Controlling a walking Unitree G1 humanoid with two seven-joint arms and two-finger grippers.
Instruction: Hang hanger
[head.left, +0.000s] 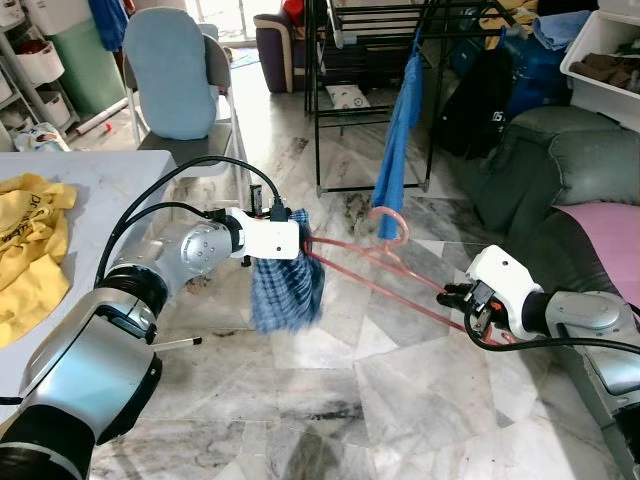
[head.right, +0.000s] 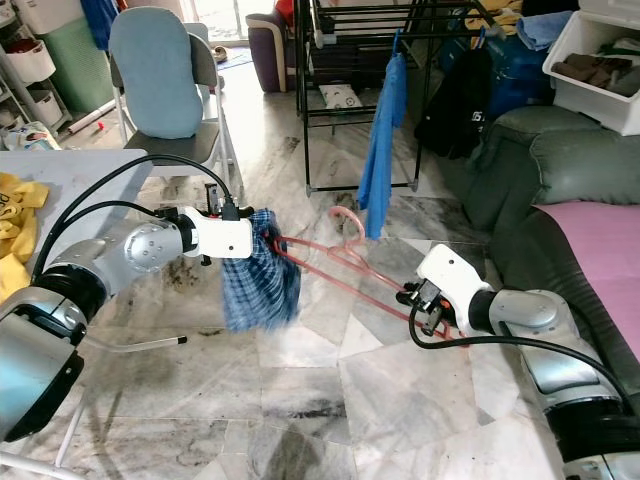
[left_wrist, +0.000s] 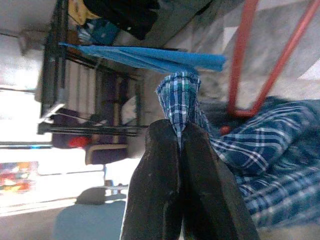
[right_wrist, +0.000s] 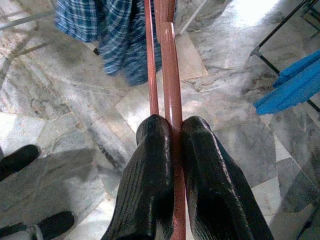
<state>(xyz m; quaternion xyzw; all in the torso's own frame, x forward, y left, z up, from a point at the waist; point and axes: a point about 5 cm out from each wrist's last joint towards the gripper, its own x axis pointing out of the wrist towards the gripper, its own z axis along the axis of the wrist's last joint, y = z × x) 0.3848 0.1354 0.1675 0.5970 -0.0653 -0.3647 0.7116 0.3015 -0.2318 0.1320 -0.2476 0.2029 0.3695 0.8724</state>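
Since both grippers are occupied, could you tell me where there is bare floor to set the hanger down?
Bare marble floor lies below the pink hanger, between the left gripper with its plaid cloth and the right gripper. Toward the drying rack and blue garment it is crowded.

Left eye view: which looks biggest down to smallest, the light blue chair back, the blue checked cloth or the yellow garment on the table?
1. Light blue chair back
2. Yellow garment, cut off by the edge, so unsure
3. Blue checked cloth, nearer the camera

a blue cloth (head.left: 397, 150) hangs from a black drying rack (head.left: 345, 110) over the marble floor (head.left: 330, 400). a chair with a pale blue cushion (head.left: 172, 72) stands behind the worktop (head.left: 110, 180), which carries a yellow garment (head.left: 28, 250). a grey sofa (head.left: 560, 170) sits on the right.
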